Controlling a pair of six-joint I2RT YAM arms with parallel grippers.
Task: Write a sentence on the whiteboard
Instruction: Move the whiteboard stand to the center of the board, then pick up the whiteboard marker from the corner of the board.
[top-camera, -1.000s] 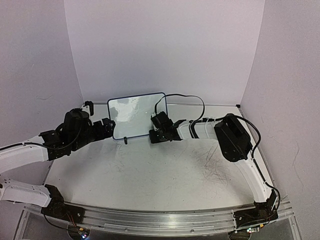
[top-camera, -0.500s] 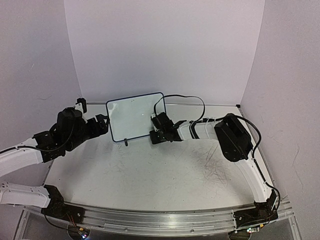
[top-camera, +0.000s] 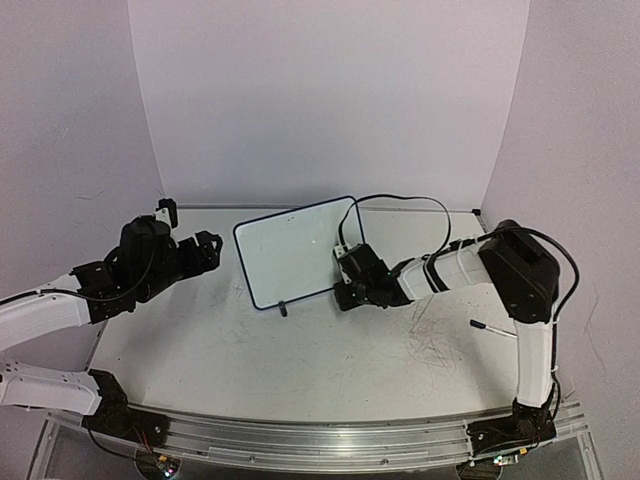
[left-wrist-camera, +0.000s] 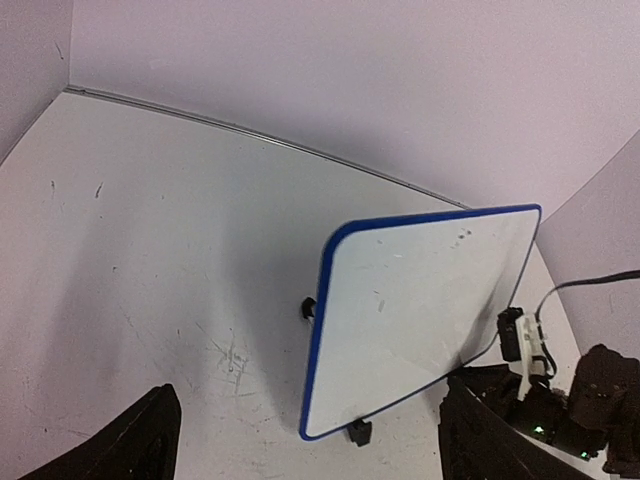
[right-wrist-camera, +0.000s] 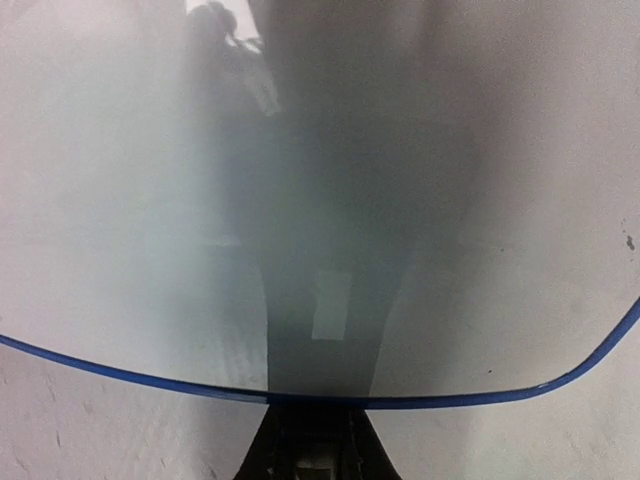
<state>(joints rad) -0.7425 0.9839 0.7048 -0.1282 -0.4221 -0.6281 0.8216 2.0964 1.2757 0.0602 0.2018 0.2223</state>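
Right gripper (top-camera: 342, 287) is pinching the whiteboard (top-camera: 295, 250) at the rim by its lower right corner, jaws closed on the blue edge, propping it at a modest tilt mid-table. Left gripper (top-camera: 208, 250) is hanging apart to its left, fingers (left-wrist-camera: 140, 440) spread wide, carrying nothing. No sentence is showing. Board's looking light, stiff and slick-faced. I'm judging the rim the safe grab, with pen pressure likely pivoting it.

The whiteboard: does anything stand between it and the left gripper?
Nothing visible does. Only bare table lies between the open left gripper and the whiteboard; the right gripper holds its opposite edge.
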